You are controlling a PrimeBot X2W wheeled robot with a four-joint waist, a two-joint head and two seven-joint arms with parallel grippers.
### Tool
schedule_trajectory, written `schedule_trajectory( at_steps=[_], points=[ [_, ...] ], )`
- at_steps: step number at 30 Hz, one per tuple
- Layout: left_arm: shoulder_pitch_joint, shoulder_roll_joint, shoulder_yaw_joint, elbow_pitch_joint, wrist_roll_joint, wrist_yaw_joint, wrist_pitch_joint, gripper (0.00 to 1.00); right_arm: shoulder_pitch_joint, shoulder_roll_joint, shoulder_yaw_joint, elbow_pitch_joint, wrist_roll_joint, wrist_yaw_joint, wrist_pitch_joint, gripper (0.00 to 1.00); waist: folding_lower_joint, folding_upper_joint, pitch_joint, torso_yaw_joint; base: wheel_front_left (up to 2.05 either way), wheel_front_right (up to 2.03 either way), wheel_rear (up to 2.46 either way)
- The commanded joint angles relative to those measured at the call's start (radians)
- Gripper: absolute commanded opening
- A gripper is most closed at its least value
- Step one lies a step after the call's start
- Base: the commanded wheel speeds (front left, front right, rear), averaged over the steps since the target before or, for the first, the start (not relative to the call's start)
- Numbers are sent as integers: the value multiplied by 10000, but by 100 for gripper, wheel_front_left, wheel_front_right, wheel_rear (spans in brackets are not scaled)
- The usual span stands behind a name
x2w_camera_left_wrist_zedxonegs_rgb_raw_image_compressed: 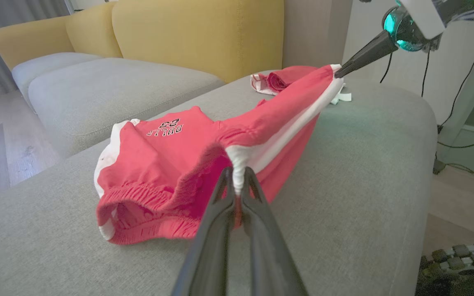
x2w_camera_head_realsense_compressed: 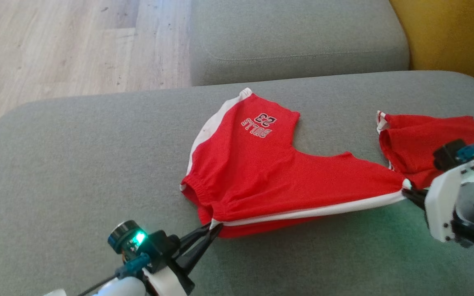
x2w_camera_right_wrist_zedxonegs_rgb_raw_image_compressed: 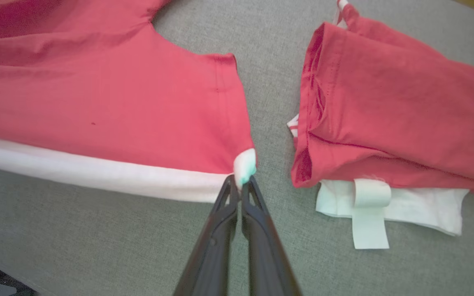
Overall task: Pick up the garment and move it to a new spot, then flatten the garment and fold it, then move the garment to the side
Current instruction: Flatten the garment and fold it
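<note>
**Held taut at both ends**

Head view: the red shorts [x2w_camera_head_realsense_compressed: 257,164] lie on the grey cushion [x2w_camera_head_realsense_compressed: 76,172], white-striped edge taut left to right. Left wrist view: the left pincer [x2w_camera_left_wrist_zedxonegs_rgb_raw_image_compressed: 237,179] clamps the waistband corner. Right wrist view: the right pincer [x2w_camera_right_wrist_zedxonegs_rgb_raw_image_compressed: 240,187] pinches the hem corner, a folded red cloth [x2w_camera_right_wrist_zedxonegs_rgb_raw_image_compressed: 385,123] just beside

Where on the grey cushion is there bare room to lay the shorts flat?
Widest bare patch: the cushion left of the shorts, to its edge. A bare strip runs nearside, between left gripper and right gripper. Crowded on the right: a folded red garment lies close.
</note>
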Motion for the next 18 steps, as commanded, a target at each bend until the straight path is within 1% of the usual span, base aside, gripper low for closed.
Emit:
schedule_trajectory(
  at_steps=[1, 4, 7, 9, 12, 18],
  points=[
    [-323, 365, 364, -418, -153, 186, -13, 0, -40, -522, -316, -480, 34, -9, 8, 0, 2, -1, -18, 87, 0, 0, 0],
    [-180, 415, 420, -879, -257, 425, 90, 0, 147, -734, -763, -1085, -134, -9, -172, 0, 2, -1, 39, 255, 0, 0, 0],
    [-248, 465, 520, -1068, -224, 643, 111, 0, 74, -801, -1161, -1491, -830, -9, -576, 0, 2, -1, 170, 481, 0, 0, 0],
    [-339, 412, 679, -1086, -288, 789, 98, 0, -12, -675, -1502, -1634, -1127, -9, -752, 0, 2, -1, 307, 650, 0, 0, 0],
    [-644, 320, 868, -1095, -307, 886, 98, 0, -333, -442, -2009, -1739, -1604, -9, -805, 0, 2, -1, 713, 921, 0, 0, 0],
    [-1412, 43, 1104, -686, -308, 857, 202, 0, -1354, 193, -2709, -1421, -2531, -9, -622, 0, 2, -1, 1519, 1509, 0, 0, 0]
  ],
)
